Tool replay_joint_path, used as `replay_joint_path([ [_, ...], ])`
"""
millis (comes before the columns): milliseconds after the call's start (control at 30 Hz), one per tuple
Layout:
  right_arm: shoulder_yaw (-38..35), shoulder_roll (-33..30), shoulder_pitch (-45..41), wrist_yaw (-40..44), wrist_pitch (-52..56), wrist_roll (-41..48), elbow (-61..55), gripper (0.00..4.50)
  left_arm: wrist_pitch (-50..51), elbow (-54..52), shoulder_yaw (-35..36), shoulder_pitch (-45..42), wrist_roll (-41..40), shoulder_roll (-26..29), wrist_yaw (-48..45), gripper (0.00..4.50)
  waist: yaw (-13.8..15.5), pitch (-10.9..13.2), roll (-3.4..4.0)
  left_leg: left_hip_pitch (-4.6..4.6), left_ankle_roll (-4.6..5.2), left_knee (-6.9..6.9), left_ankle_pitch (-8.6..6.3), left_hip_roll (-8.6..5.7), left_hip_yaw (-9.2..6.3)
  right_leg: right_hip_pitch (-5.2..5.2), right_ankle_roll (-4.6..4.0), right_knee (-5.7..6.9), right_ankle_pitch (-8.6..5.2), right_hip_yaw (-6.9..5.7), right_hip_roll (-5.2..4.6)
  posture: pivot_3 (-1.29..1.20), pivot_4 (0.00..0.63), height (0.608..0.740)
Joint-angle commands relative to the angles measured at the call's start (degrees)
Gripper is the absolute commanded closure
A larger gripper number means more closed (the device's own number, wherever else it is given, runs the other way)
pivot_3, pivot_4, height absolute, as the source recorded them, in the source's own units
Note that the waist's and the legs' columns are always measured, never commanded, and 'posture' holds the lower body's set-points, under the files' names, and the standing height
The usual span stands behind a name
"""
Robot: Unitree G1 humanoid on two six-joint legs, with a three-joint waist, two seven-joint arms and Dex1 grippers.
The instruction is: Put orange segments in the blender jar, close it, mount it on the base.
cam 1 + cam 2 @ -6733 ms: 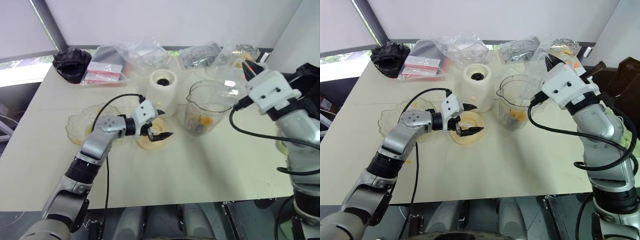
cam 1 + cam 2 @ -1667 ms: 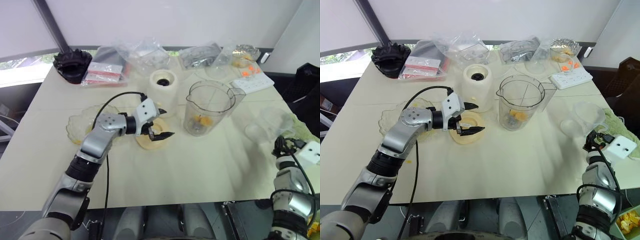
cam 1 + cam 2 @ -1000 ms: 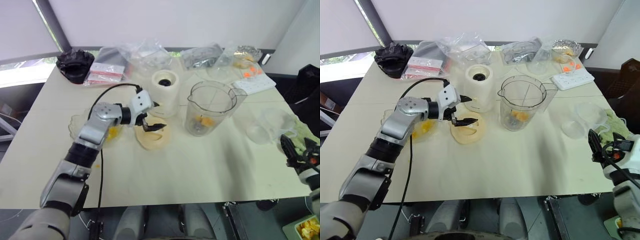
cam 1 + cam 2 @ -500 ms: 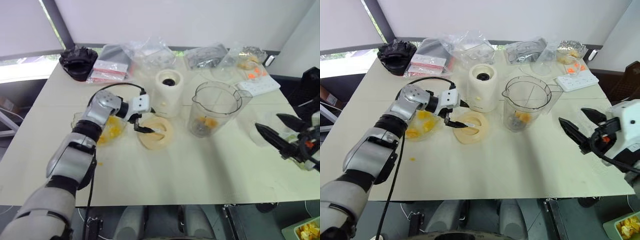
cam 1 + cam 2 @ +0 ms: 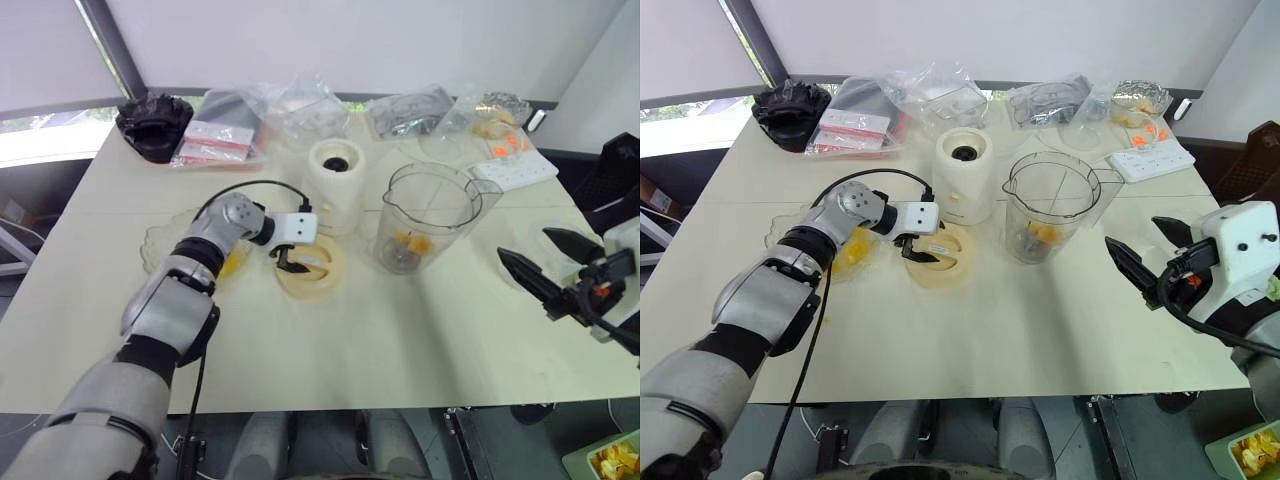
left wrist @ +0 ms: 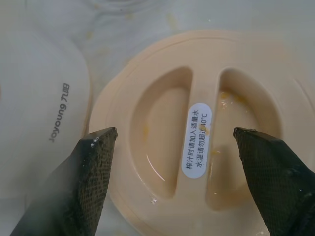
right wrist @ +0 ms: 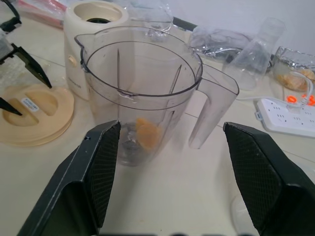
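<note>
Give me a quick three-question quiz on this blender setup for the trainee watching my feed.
1. True or false: the cream lid is already seated on the blender jar.
2. Which tool hangs over the lid with its fingers spread to either side of the grip ridge: A) the left tool, B) the right tool?
3. What lies at the bottom of the jar beside the dark blade hub?

Key:
1. False: the lid lies flat on the table, in front of the base.
2. A
3. Orange segments.
</note>
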Motion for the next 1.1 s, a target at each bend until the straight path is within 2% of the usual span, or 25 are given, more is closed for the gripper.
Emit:
replay_joint_path([
  [33,-0.36,0.15,-0.30,-0.87,-0.38,0.03,-1.83,1.05,0.06,0.62,-0.46,-1.84,2.02,-0.92,1.55,0.53,0.01,0.01,-0.02,0.00,0.00,0.00,0.00,0.00,0.00,0.00,0.01,0.00,0.00,0.00,0.00,0.00,0.150,0.740],
  [233,-0.82,-0.19,-0.22,-1.23,-0.25,-0.40,-1.62,1.05,2.55,2.05,-0.34,-1.72,3.92,-2.27,1.19,0.53,0.01,-0.01,-0.03,0.01,0.00,0.00,0.00,0.00,0.00,0.01,0.01,0.01,0.01,-0.01,0.01,0.00,0.150,0.740],
  [333,-0.61,-0.26,-0.58,-1.41,-0.20,-0.42,-1.17,1.05,4.48,2.86,-0.59,-1.56,4.75,-3.18,0.79,1.39,0.00,-0.03,-0.03,0.09,0.00,0.02,0.00,0.00,0.00,0.11,0.01,0.01,0.01,-0.01,0.01,0.00,0.150,0.740],
  [467,0.86,0.03,-0.52,-1.40,-0.12,-1.97,-0.42,1.05,5.81,3.10,-0.26,-1.43,5.19,-4.17,0.89,3.47,0.06,-0.06,-0.05,0.14,0.00,0.02,0.00,0.00,-0.02,0.19,0.01,0.00,0.00,-0.02,0.01,0.00,0.150,0.740],
  [533,2.48,0.91,0.41,-0.82,-0.50,-3.92,0.07,1.05,6.41,3.02,0.47,-1.45,4.71,-4.57,1.20,4.26,0.10,-0.08,-0.04,0.24,0.00,0.04,0.00,0.00,-0.05,0.34,0.00,-0.01,0.00,-0.04,0.01,0.00,0.150,0.740],
  [667,7.12,3.24,0.63,0.24,-3.33,-10.74,3.56,1.05,7.39,2.59,2.45,-1.95,2.92,-4.59,0.62,4.26,0.04,-0.09,-0.05,0.31,0.00,0.07,0.00,0.00,-0.07,0.45,-0.11,-0.05,-0.13,-0.06,0.00,0.00,0.150,0.740],
  [867,15.73,4.81,-6.77,3.39,-10.89,-22.22,15.35,1.05,8.07,0.58,8.05,-2.86,-2.14,-3.62,-3.21,4.26,-0.21,-0.06,-0.07,0.25,0.00,0.12,0.00,-0.01,-0.03,0.35,-0.13,-0.05,-0.07,-0.05,0.01,0.00,0.150,0.740],
  [1100,22.74,7.32,-16.29,8.50,-16.71,-28.74,29.25,1.05,7.86,-5.75,12.51,-1.55,-7.73,-2.25,-8.27,4.26,-0.15,-0.05,-0.06,0.15,0.00,0.01,0.00,-0.06,-0.03,0.15,0.05,0.02,0.04,-0.05,0.07,0.00,0.150,0.740],
])
